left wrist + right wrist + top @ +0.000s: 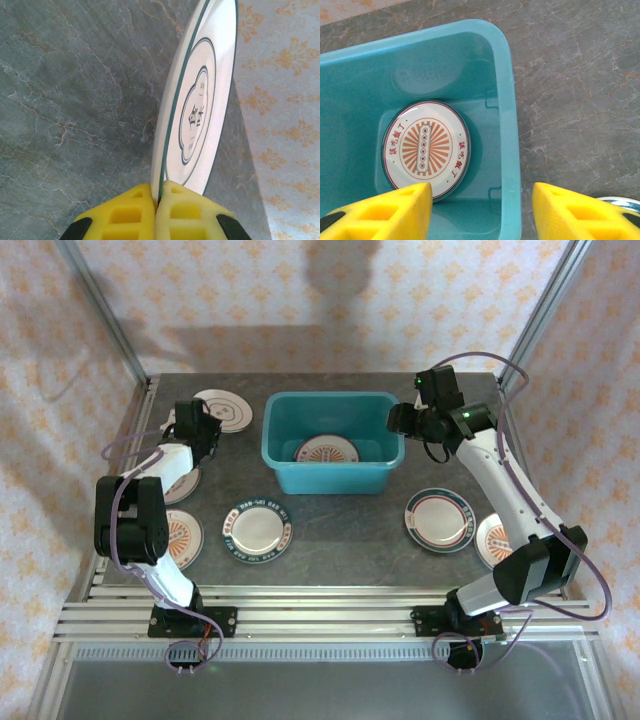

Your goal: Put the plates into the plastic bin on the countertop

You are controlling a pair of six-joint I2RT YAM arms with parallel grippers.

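The teal plastic bin [333, 472] stands mid-countertop, and a plate with an orange sunburst [325, 450] lies flat inside it. In the right wrist view that plate [425, 147] rests on the floor of the bin [507, 125]. My right gripper [482, 200] hangs open above the bin's right wall, one finger on each side of it, holding nothing. At the back left, my left gripper [159, 200] is shut on the rim of a white plate with dark green lines [197, 100], tilted up off the countertop [75, 100]. From above, that gripper [210, 425] and its plate [222, 408] sit left of the bin.
Loose plates lie on the countertop: a teal-rimmed one [257, 530] in front of the bin, another [440, 519] at front right, one [493, 540] partly under the right arm, an orange one [180, 537] at front left, and one [185, 485] half under the left arm. Aluminium rails frame the surface.
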